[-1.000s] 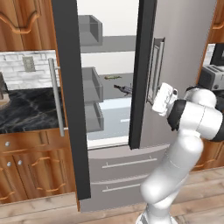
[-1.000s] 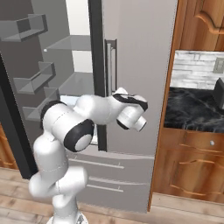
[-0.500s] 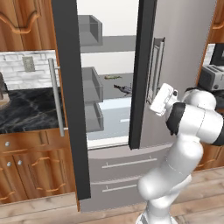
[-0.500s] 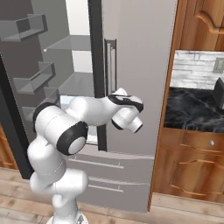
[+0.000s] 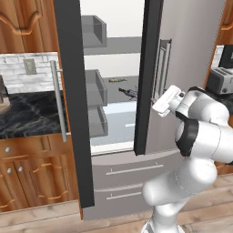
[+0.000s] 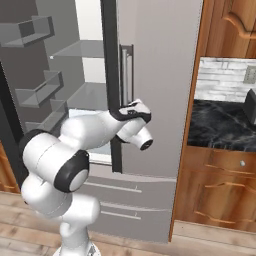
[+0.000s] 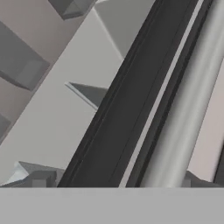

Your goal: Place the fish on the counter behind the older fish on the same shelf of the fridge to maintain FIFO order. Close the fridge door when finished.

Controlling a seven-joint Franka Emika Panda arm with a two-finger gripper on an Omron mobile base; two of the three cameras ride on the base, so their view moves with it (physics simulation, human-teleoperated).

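The fridge [image 5: 191,59] stands with only the left door open. The right door's dark edge [image 5: 146,77] lies directly ahead of the tool [image 5: 160,101], and its bar handle [image 7: 188,109] runs just beside that edge, close in front of the tool. The tool's jaws are spread wide and empty, touching nothing. The black marble surface [image 5: 27,119] sits well off to the tool's left, past the left door [image 5: 73,100]. Beyond the tool, inside the fridge, two fish [image 5: 117,80] [image 5: 128,92] lie on the grey shelf [image 5: 119,105]. A toaster [image 5: 220,81] stands off to the tool's right.
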